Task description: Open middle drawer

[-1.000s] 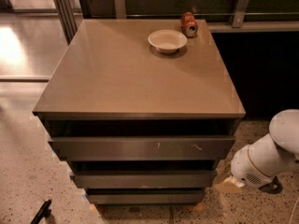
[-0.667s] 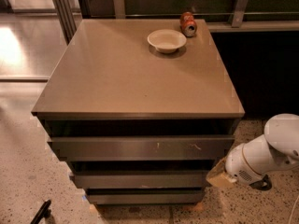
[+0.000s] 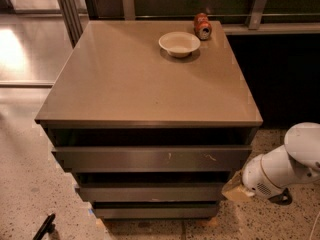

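The cabinet has three stacked grey-brown drawer fronts. The middle drawer [image 3: 150, 191] is plain, of medium width, and sits below the widest, scratched top front [image 3: 150, 159] and above the narrowest bottom front [image 3: 155, 212]. All three fronts stick out a little in steps. My white arm [image 3: 282, 166] reaches in from the right. Its gripper [image 3: 235, 191] is at the cabinet's front right corner, level with the right end of the middle drawer and right next to it. I cannot tell whether it touches the drawer.
A white bowl [image 3: 179, 43] and a red can [image 3: 202, 26] lying on its side are at the far right of the cabinet top [image 3: 125, 84]. A black object [image 3: 45, 227] lies on the speckled floor at bottom left. A dark wall and railing stand behind.
My arm has barely moved, keeping the gripper by the cabinet's right edge at the middle drawer's height. The drawers have not moved.
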You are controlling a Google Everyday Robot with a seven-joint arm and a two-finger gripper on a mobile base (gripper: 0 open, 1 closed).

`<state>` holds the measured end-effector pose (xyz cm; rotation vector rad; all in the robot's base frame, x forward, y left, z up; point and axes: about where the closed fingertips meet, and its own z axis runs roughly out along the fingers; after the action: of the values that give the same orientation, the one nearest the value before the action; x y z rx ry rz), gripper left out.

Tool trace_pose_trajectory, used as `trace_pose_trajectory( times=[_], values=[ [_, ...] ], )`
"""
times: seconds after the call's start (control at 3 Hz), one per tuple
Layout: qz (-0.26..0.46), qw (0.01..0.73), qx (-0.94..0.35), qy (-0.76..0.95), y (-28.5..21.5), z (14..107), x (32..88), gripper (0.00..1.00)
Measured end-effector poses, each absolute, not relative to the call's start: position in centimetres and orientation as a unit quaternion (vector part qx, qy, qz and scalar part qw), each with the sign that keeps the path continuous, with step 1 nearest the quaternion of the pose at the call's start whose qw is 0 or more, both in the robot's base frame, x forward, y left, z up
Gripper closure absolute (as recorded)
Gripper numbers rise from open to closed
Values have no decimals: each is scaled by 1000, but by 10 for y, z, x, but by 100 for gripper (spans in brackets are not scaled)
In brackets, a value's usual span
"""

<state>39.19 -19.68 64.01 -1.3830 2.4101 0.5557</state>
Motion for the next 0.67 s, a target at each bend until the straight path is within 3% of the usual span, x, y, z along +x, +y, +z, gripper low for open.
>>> trace_pose_trajectory(
  times=[0.67],
  values=[
    [194,153,-482,840,-197,640,392,19]
  ],
)
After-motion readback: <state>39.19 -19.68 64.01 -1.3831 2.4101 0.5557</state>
